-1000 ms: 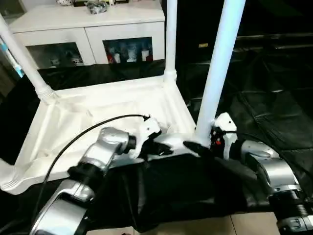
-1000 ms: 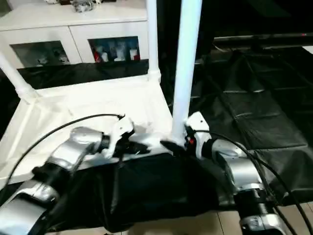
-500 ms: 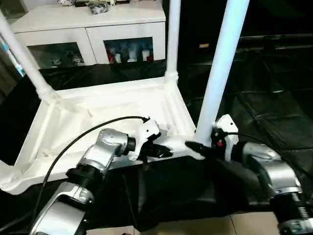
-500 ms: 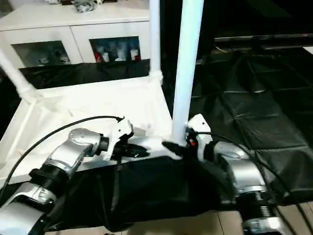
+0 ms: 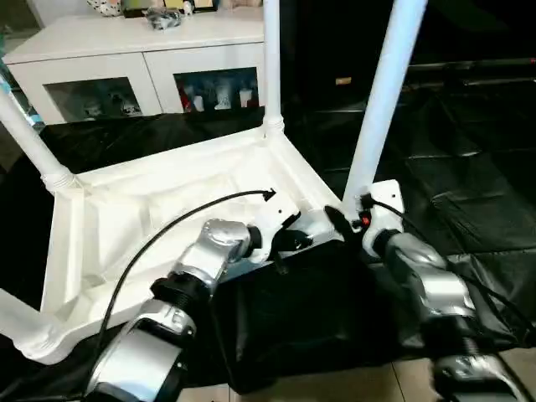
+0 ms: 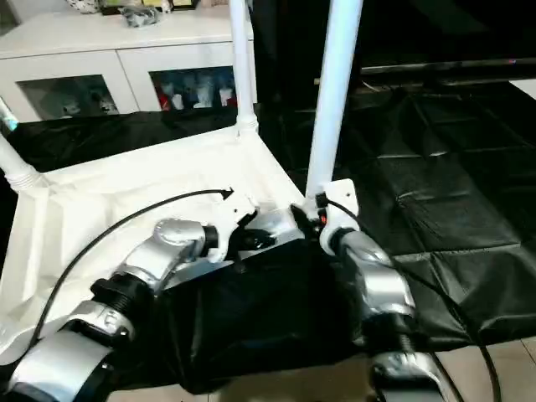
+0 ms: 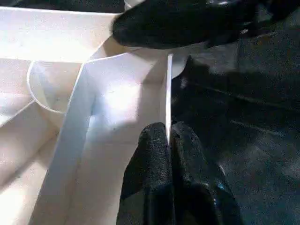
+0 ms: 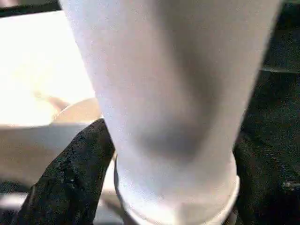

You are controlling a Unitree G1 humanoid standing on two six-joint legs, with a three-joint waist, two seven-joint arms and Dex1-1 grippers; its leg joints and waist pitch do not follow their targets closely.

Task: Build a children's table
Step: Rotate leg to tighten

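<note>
The children's table (image 5: 151, 201) lies upside down on the black cloth, its white legs pointing up. My left gripper (image 5: 293, 239) is shut on the thin rim wall (image 7: 167, 93) at the near right corner, one black finger (image 7: 150, 154) on each side of it. My right gripper (image 5: 343, 222) is at the foot of the near right leg (image 5: 381, 92), just above its socket. Its fingers (image 8: 75, 159) press on both sides of that leg (image 8: 173, 93). The far right leg (image 5: 270, 59) and a left leg (image 5: 29, 142) stand in their corner sockets.
A white cabinet with glass doors (image 5: 142, 50) stands behind the work. The black-cloth-draped table (image 5: 469, 184) stretches to the right, and its front edge drops to the tiled floor (image 5: 335, 389). A black cable (image 5: 167, 234) arcs over my left forearm.
The view has shifted. My right forearm has swung in closer to the corner, and the table looks slightly turned. Both grippers stay at the near right corner.
</note>
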